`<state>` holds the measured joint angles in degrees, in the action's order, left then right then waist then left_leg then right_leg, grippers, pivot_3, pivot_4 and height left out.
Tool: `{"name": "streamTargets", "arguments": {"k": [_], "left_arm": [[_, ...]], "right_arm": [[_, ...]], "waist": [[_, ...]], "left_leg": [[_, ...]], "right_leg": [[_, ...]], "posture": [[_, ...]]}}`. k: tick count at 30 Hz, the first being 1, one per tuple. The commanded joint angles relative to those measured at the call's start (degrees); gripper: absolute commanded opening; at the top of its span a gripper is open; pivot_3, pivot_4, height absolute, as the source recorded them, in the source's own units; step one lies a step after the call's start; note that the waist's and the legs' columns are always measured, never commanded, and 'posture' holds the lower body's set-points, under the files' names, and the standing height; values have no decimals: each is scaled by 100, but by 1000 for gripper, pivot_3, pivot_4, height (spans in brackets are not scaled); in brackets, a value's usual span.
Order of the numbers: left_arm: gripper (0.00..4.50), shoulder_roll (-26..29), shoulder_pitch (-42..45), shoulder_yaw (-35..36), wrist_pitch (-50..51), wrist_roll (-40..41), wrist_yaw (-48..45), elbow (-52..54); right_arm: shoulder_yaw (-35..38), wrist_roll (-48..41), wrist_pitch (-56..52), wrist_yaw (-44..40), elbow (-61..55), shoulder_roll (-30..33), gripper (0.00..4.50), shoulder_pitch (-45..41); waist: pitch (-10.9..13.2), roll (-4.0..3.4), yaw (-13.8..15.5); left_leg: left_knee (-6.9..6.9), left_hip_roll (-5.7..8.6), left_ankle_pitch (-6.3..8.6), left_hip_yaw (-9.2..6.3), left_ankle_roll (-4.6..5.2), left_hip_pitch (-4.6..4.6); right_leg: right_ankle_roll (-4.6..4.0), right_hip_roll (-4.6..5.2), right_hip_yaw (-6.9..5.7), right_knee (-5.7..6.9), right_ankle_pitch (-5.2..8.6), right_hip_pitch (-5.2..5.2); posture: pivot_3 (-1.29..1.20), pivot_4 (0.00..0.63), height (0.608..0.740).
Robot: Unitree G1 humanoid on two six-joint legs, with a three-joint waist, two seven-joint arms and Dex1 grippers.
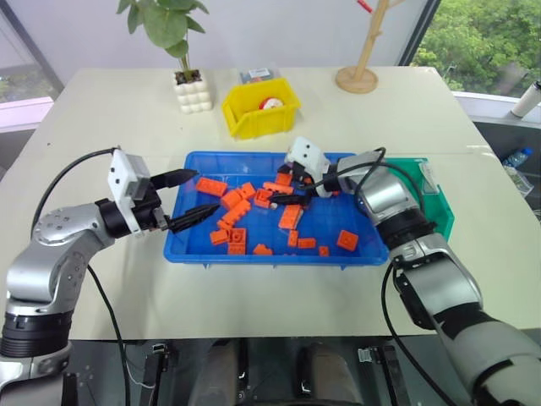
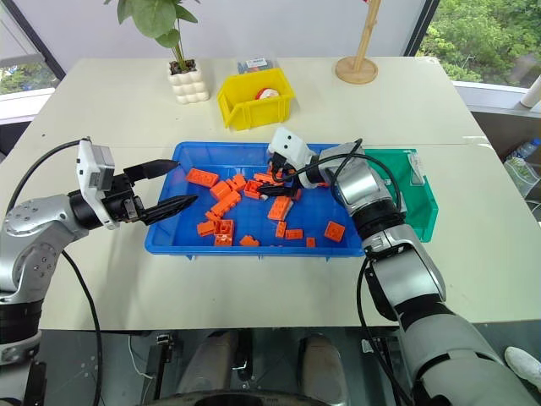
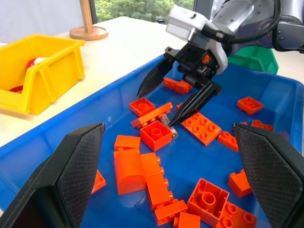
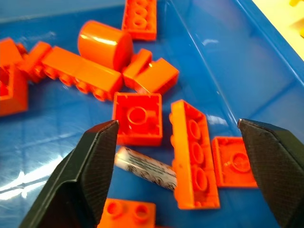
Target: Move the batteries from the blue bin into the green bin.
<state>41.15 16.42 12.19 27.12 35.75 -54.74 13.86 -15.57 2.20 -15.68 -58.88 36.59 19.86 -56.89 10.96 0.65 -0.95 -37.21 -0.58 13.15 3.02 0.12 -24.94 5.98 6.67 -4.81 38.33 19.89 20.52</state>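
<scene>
Silvery battery (image 4: 146,168) lies among orange bricks (image 4: 194,154), below the wide-open, empty right gripper (image 4: 183,156).

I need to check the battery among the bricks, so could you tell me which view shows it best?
The right wrist view: the battery lies close up between the open right gripper's fingers, touching orange bricks. The left wrist view shows its end behind a brick. In the left eye view I can just make out a small end of it.

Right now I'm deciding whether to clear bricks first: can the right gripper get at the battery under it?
Probably yes: the right gripper is open over the battery, but orange bricks crowd one end.
</scene>
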Motion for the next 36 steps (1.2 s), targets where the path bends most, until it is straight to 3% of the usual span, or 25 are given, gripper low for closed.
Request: {"name": "streamTargets", "arguments": {"k": [1, 3, 10, 17, 22, 34, 36], "left_arm": [[4500, 0, 64, 132, -86, 99, 21, 168], [4500, 0, 58, 149, -78, 104, 36, 185], [4500, 3, 16, 197, -71, 115, 95, 236], [4500, 5, -13, 201, -80, 112, 129, 259], [4500, 22, -18, 205, -88, 114, 100, 234], [4500, 541, -71, 572, 312, 553, -173, 361], [4500, 583, -74, 621, 326, 572, -179, 355]], "right_arm": [[-18, 141, 255, 109, 206, 18, 4010, -77], [-34, 206, 343, 132, 329, 15, 3428, -102], [3, 209, 432, 86, 485, -80, 40, -168], [135, 108, 420, 97, 241, -82, 17, -275], [386, -453, 39, -160, -668, -261, 17, -322], [-135, -992, -1288, -529, -2810, -375, 17, 730], [-187, -1020, -1392, -536, -2963, -351, 1053, 827]], "waist": [[0, 0, -2], [0, 0, -5], [-1, 1, -7], [0, 1, -3], [0, 0, -13], [-1, 1, 20], [0, 1, 10]], "left_leg": [[0, 0, 0, 0, 0, 0], [0, 0, 0, 1, 0, 0], [0, 0, 0, 1, 0, 0], [-1, -1, 0, 0, 0, 0], [1, -2, 0, 0, -1, 0], [0, 2, 0, -3, 0, 0], [2, 1, 0, -3, 0, 0]], "right_leg": [[0, 0, 0, 0, 0, 0], [0, 0, 0, 0, 0, 0], [0, 0, 0, 0, 0, 0], [0, -1, 0, 0, 0, -1], [0, -1, 0, 0, 0, 0], [0, 2, 0, 0, 0, -1], [0, 1, 0, 1, 0, 0]], "posture": [[0, 150, 739], [0, 150, 739], [0, 150, 739], [0, 150, 739], [0, 150, 739], [0, 150, 739], [0, 150, 739]]}}
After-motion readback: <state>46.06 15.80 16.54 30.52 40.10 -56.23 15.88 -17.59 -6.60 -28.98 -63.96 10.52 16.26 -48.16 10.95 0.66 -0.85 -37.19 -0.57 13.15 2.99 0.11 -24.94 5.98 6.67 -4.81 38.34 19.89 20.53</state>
